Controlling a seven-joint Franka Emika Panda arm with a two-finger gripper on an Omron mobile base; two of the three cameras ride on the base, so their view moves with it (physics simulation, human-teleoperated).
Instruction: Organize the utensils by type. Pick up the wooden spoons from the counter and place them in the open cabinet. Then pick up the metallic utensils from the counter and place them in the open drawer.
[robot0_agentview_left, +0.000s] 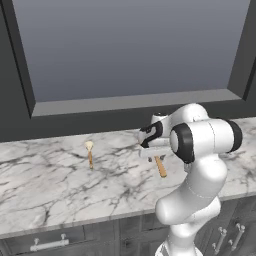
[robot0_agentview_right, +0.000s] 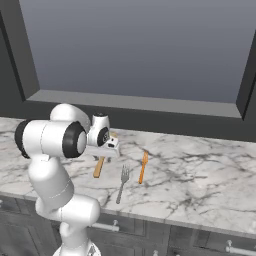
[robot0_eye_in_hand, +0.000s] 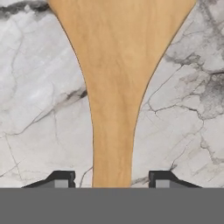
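A white marble counter (robot0_agentview_right: 200, 170) runs under a dark-framed recess. Nearest the base lie the fork (robot0_agentview_right: 122, 183) and the orange-handled utensil (robot0_agentview_right: 143, 167). Farther in, the gripper (robot0_eye_in_hand: 112, 179) straddles the long wooden spoon (robot0_eye_in_hand: 114, 96), fingertips apart on either side, not yet pinching. The shorter spoon (robot0_agentview_left: 90, 153) lies well apart. Judging by this, nothing is sorted yet.

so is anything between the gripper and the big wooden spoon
Nothing visible. In the hand view the fingertips straddle the spoon handle with only bare counter in the gaps either side; jaws not yet touching it.
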